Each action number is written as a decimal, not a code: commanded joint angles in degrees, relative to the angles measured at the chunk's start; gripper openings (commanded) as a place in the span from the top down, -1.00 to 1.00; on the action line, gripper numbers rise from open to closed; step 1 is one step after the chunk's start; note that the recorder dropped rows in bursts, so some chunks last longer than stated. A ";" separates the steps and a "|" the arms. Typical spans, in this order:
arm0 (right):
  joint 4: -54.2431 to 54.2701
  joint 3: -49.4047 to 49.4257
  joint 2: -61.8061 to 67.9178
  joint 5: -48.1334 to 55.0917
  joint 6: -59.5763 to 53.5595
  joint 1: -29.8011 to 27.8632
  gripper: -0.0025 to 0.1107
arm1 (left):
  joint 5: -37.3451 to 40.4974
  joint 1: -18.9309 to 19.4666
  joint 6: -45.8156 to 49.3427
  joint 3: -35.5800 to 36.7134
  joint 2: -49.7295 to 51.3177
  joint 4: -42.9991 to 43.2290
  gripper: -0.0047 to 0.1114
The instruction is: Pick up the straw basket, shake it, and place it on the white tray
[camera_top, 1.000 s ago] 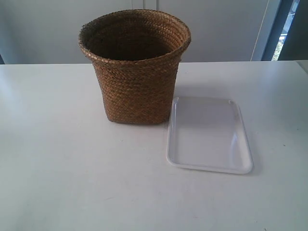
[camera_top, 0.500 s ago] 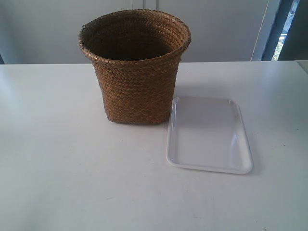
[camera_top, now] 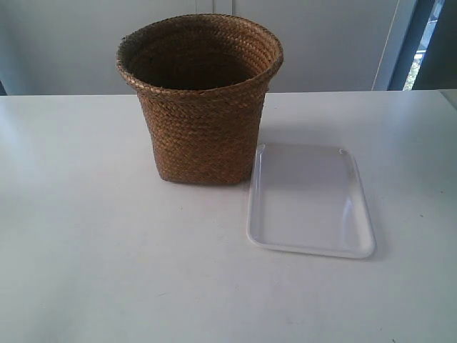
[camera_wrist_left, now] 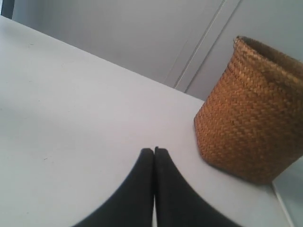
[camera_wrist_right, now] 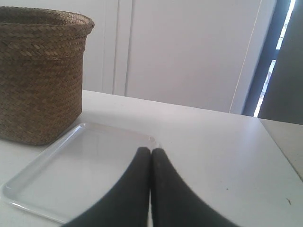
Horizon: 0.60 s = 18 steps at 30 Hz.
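1. Exterior view: the straw basket (camera_top: 203,136) stands upright on the white table (camera_top: 86,250). It is just beside the white tray (camera_top: 308,251), at the tray's edge on the view's left; I cannot tell whether they touch. No arm shows here, so I judge the task is at its very start and the lift has not begun. The basket is brown braided straw, tapered to a narrower base, with a flared round rim and a dark inside. It looks bigger than the tray.

2. Left wrist view: the left gripper (camera_wrist_left: 154,150) hangs over bare table with its black fingers pressed together, holding nothing. The basket (camera_wrist_left: 251,127) is well apart from it, its woven wall facing the camera.

3. Right wrist view: the right gripper (camera_wrist_right: 151,151) also has its fingers pressed together and empty, hovering near the tray (camera_wrist_right: 80,175). The basket (camera_wrist_right: 40,80) stands by the tray's left side.

4. Next move, as I judge it: at least one gripper needs to spread its fingers and reach the rim, likely taking the flared lip between them, since the body seems too wide to span.
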 commanded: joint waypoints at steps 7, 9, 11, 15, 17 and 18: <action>-1.16 0.40 -0.27 -0.48 -0.65 -0.32 0.96 | 1.75 0.09 3.65 0.24 -0.28 0.43 0.92; -1.16 0.40 -0.27 -0.61 -0.65 -0.32 0.96 | 0.44 0.09 3.65 0.24 -0.28 0.43 0.92; -1.16 0.40 -0.27 -0.61 -0.65 -0.32 0.96 | -0.41 0.09 3.65 0.24 -0.28 0.43 0.92; -1.16 0.40 -0.27 -0.61 -0.65 -0.32 0.96 | -0.56 0.09 3.65 0.24 -0.28 0.43 0.92; -0.87 0.40 -0.27 -1.82 -0.08 -0.32 0.96 | -0.46 0.09 1.58 0.24 -0.28 -0.68 0.92; 0.82 0.40 -0.27 -6.84 2.61 -0.32 0.96 | -0.05 0.09 -4.98 0.24 -0.28 -4.24 0.92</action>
